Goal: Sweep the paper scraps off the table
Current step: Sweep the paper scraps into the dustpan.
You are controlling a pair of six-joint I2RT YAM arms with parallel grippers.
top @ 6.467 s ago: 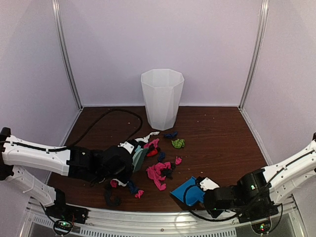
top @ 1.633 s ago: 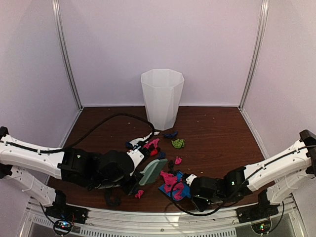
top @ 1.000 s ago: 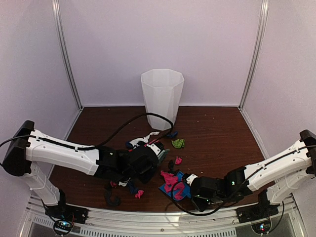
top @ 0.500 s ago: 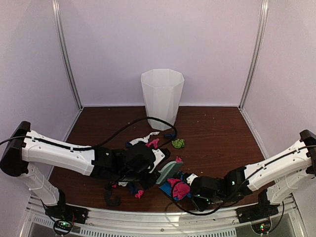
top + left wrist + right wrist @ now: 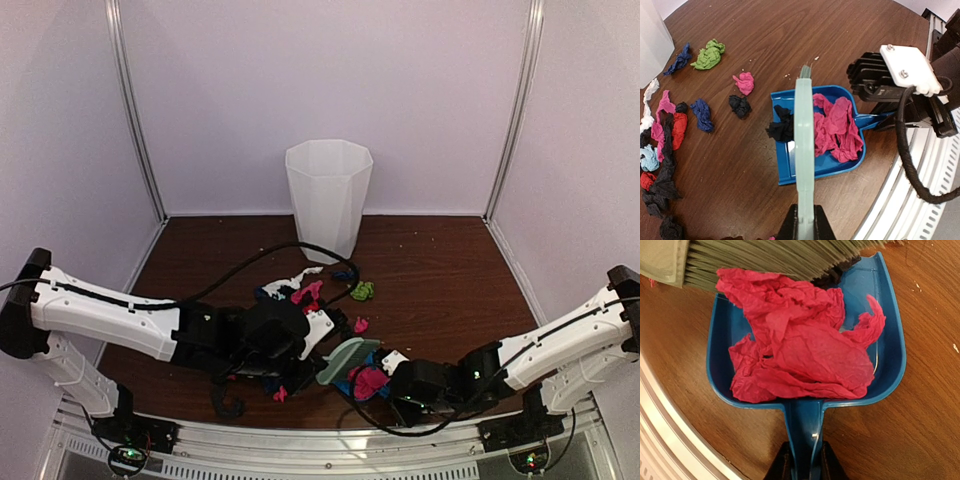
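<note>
Left pincer [image 5: 804, 227] grips brush [image 5: 804, 145] — scraps [image 5: 800, 355] in dustpan [image 5: 860, 287].

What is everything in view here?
table: one, dark reddish-brown wood.
bin: one, white, upright, far middle of the table.
dustpan: one, blue, flat on the table near its front edge.
brush: one, mint-green, bristles over the dustpan's mouth.
paper scraps: many loose, pink, black, navy, red, green, white, left of and beyond the dustpan.
paper in pan: pink bunch plus one black wad, inside the dustpan.
left gripper: one, black, shut on the brush handle.
right gripper: one, black, shut on the dustpan handle.
</note>
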